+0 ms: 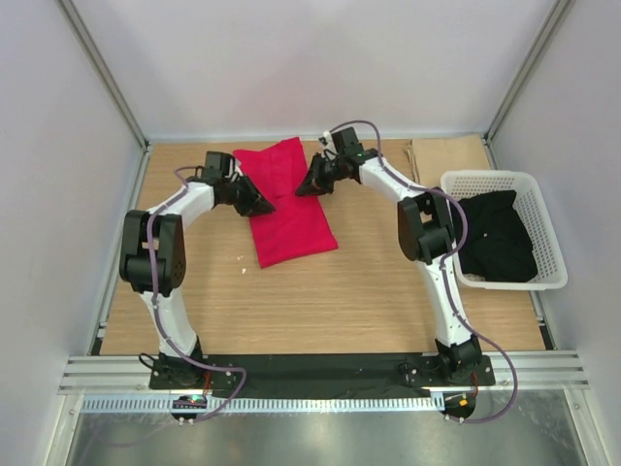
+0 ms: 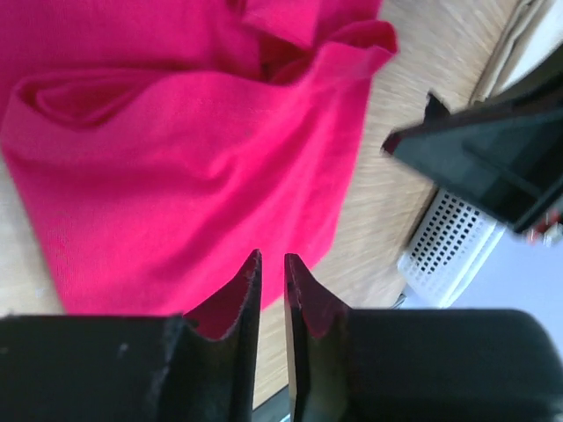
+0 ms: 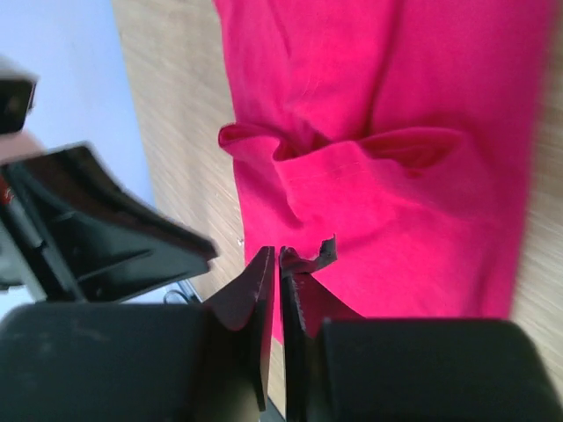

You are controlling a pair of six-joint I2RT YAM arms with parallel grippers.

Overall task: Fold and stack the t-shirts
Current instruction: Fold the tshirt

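Left gripper (image 2: pixel 273 264): fingers nearly pressed together, nothing between them, above the red t-shirt's (image 1: pixel 288 202) left edge.
Right gripper (image 3: pixel 272 259): fingers pressed together (pinching no cloth), over its right edge.
Red t-shirt: folded lengthwise on the table (image 1: pixel 388 301).
Basket (image 1: pixel 543 228): holds dark cloth (image 1: pixel 497 238).

Both arms are built alike: glossy white link shells broken by bulky black joint housings, each rising from a black base bolted to a black plate at the near edge of the counter (image 1: pixel 320 311). A thin purplish-grey cable loops along the outside of each arm from base to wrist. The left pincer (image 1: pixel 260 202) and right pincer (image 1: pixel 307 184) are matte black, with flat, tapering, wedge-shaped fingers (image 2: pixel 246 299).
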